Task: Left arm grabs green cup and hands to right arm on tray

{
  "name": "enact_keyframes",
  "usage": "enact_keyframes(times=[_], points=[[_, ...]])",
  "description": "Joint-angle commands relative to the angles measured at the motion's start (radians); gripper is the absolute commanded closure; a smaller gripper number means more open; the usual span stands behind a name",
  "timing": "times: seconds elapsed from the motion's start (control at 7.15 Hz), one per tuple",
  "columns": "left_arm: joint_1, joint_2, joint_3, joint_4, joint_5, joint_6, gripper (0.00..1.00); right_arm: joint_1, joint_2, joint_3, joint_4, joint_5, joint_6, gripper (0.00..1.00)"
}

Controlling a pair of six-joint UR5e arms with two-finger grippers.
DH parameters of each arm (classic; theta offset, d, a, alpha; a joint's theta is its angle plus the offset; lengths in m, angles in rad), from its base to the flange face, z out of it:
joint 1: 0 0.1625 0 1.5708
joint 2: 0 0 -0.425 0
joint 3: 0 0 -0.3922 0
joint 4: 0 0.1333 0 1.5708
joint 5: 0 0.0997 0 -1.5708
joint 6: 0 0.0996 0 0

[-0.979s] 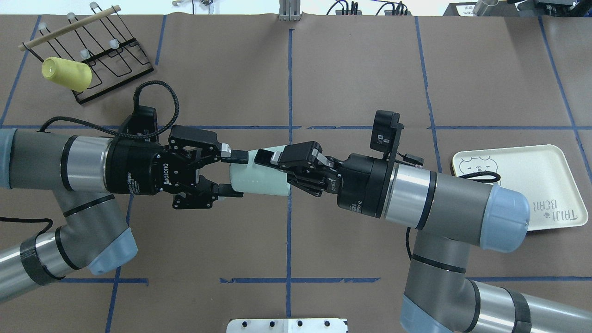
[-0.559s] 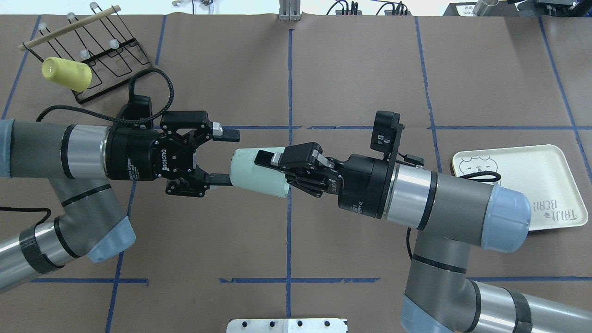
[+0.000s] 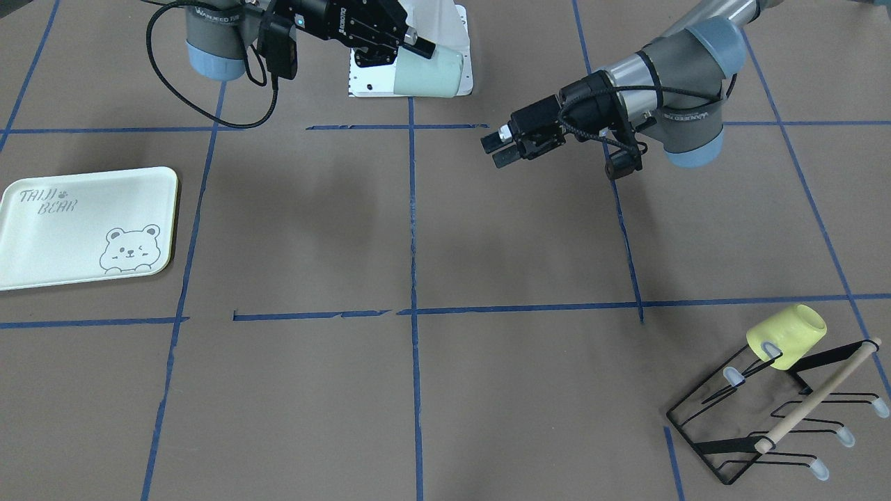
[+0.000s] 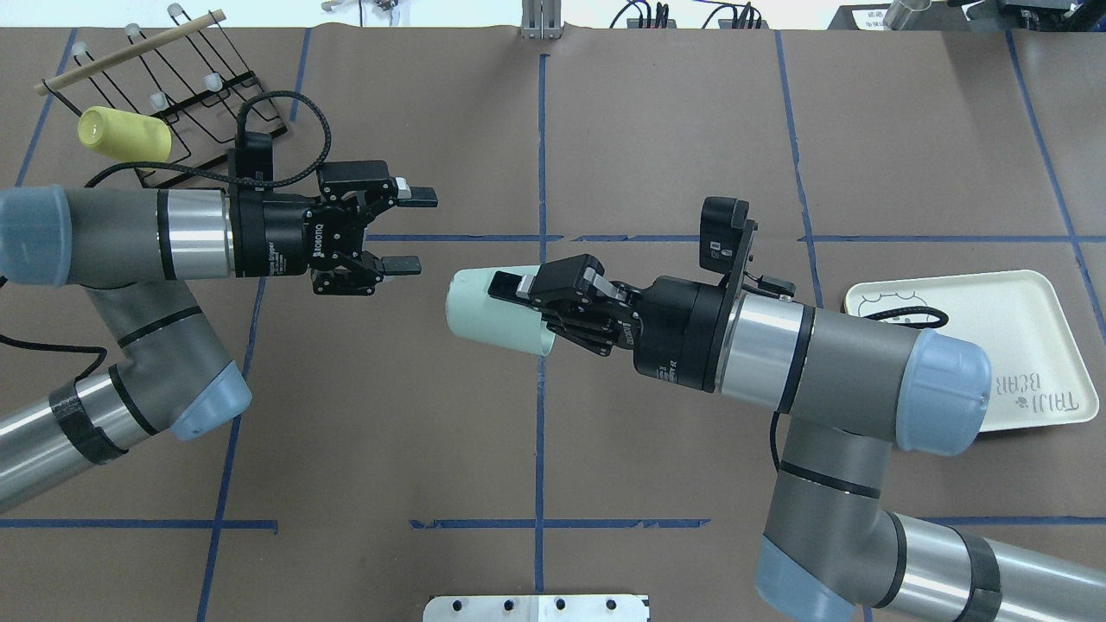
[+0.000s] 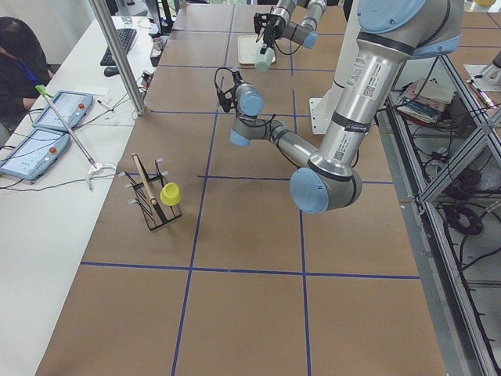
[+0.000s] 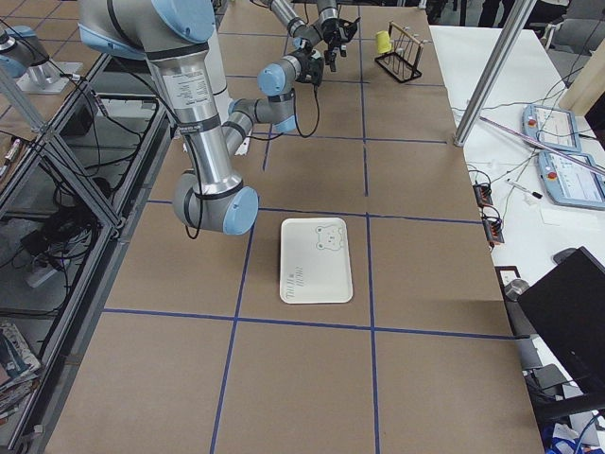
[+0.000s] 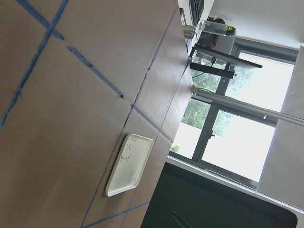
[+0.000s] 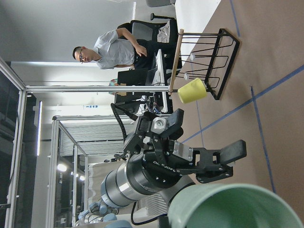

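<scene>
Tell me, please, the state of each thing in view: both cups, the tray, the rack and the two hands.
green cup: held sideways in the air.
right hand: shut on the green cup.
left hand: open, holding nothing.
tray: flat on the table, no cup on it.
wire rack: standing on the table.
yellow cup: tilted on a wire rack peg.

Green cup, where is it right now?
In the overhead view the green cup is in the air above the middle of the table, held sideways by the right gripper, with the open left gripper apart on its left.
</scene>
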Motion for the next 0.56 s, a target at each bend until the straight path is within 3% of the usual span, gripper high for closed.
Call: enact_keyframes(times=[0.0,0.14,0.42], points=[[-0.059,-0.004,0.003,0.328,-0.051,0.246,0.00,0.120,0.006,0.001,-0.322,0.189,-0.150,1.00],[-0.123,-0.003,0.000,0.489,-0.144,0.398,0.00,0.186,0.009,0.003,-0.521,0.304,-0.253,1.00],[-0.272,0.013,-0.023,0.712,-0.262,0.721,0.00,0.293,0.004,0.041,-0.949,0.416,-0.594,1.00]])
